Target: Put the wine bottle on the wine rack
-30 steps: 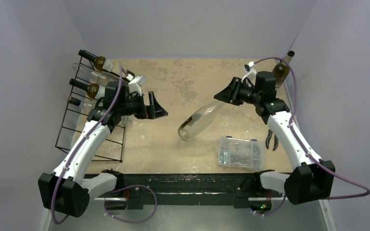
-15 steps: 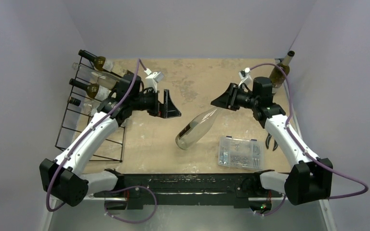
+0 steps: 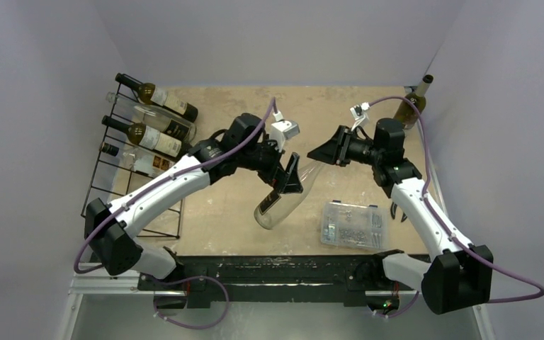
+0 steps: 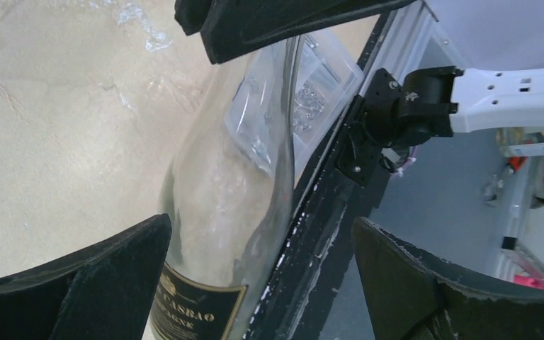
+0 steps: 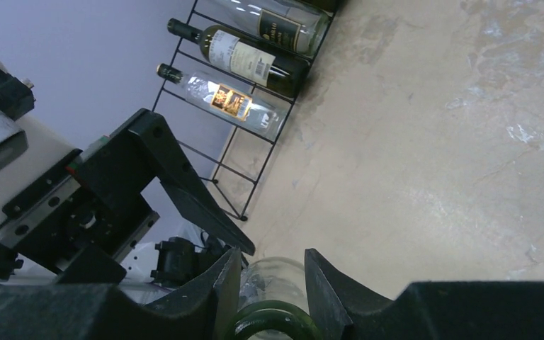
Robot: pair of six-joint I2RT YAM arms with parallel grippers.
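Wine bottle (image 3: 268, 211): clear glass with a dark label near its base, tilted over the middle of the counter (image 3: 241, 113), base toward the near edge and neck rising toward the right; whether the base touches the counter cannot be told
Right end effector (image 5: 273, 255): fingers clamped together on the wine bottle's neck just below the mouth
Left end effector (image 3: 287, 180): jaws spread wide, one finger on either side of the wine bottle's body above the label; the wrist view shows a gap on the right side only, so there is no squeeze on the glass
Wine rack (image 3: 113, 188): black wire frame along the counter's left edge, reaching to the far left corner, well apart from the wine bottle
Racked bottles (image 3: 157, 99): four lie in the rack's far cells, necks pointing left; the near cells hold nothing
Clear plastic box (image 3: 353, 224): flat by the near edge, right of the middle, just beside the wine bottle's base
Green bottle (image 3: 411, 105): upright in the far right corner
Pliers (image 3: 399, 207): at the right edge, beside the box
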